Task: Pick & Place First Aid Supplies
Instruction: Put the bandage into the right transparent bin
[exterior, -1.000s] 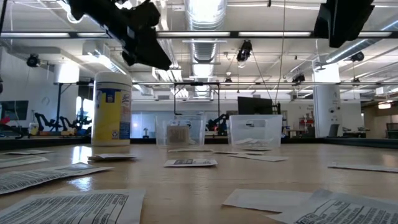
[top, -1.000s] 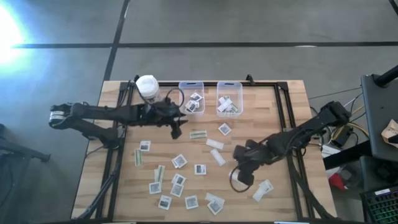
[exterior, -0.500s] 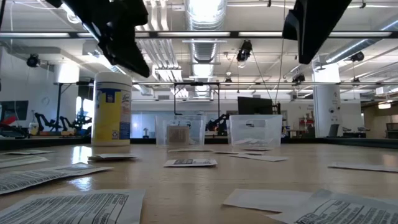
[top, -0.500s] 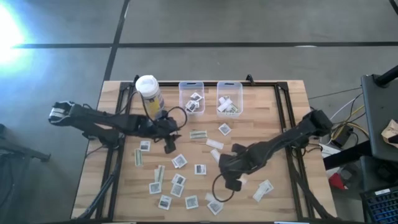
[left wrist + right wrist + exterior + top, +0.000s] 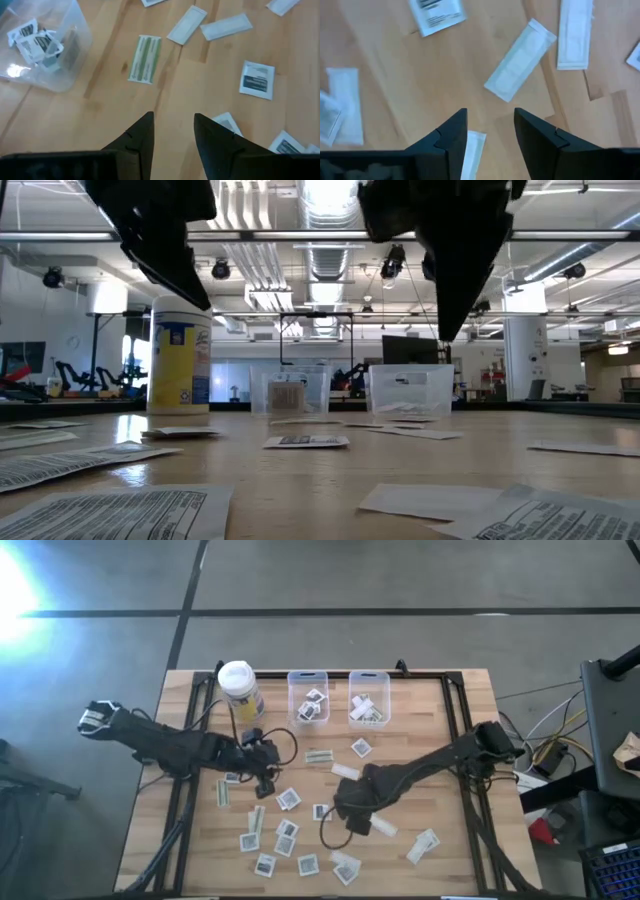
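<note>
The first aid supplies are flat white packets strewn over the wooden table (image 5: pixel 420 740): square ones (image 5: pixel 288 798) and narrow strips (image 5: pixel 319 755). Some lie in two clear bins (image 5: pixel 308 698) (image 5: pixel 369 700). My left gripper (image 5: pixel 263 780) (image 5: pixel 172 125) hangs open over bare wood left of centre, slanting down; a greenish strip (image 5: pixel 145 58) and a square packet (image 5: pixel 257 79) lie ahead of it. My right gripper (image 5: pixel 347 812) (image 5: pixel 490 120) points down, open, above the table's middle. A white strip (image 5: pixel 520 59) lies just beyond its fingers, and another strip's end (image 5: pixel 472 150) shows between them, below.
A yellow container with a white lid (image 5: pixel 238 685) stands at the far left, beside the bins. More packets crowd the near left of the table (image 5: pixel 285 835), and a strip and a square one lie together near the right (image 5: pixel 425 845). In the low view both arms hang well above the tabletop (image 5: pixel 320 480).
My left gripper has swung from beside the left bin toward the table's near edge and a little left, tipping further down. My right gripper has travelled toward the table's left across the near middle and has come lower. No packet has visibly moved.
</note>
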Tool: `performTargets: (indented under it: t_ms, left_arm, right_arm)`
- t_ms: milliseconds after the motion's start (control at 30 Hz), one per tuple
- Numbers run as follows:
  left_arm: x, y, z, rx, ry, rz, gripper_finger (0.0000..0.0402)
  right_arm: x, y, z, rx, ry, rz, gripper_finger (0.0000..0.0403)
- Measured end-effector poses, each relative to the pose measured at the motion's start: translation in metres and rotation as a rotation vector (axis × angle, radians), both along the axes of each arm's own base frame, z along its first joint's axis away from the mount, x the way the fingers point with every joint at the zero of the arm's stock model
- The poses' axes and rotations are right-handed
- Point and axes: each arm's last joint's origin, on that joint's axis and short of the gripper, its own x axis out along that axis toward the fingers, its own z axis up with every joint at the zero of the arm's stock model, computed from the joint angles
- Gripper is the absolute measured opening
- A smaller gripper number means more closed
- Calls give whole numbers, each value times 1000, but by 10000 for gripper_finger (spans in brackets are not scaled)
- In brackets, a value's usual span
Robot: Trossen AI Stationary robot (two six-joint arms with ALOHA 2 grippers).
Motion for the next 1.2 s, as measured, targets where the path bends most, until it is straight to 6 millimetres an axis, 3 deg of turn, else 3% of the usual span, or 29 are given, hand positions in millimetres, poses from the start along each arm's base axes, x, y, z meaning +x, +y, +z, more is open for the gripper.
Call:
performTargets:
  t_ms: [167, 400, 900, 1200]
  left_arm:
    - [-11, -13, 1, 18, 7, 26, 131]
    - [-19, -31, 2, 22, -13, 17, 131]
    - [-23, -39, 1, 17, -14, 0, 131]
    - [-23, -38, 1, 36, -19, 9, 131]
  right_arm:
    - [0, -14, -8, 21, 29, -132, 163]
    - [1, -17, -11, 45, 23, -272, 151]
    - [15, -11, -53, 60, 119, -234, 127]
    - [17, -13, -57, 19, 106, -240, 124]
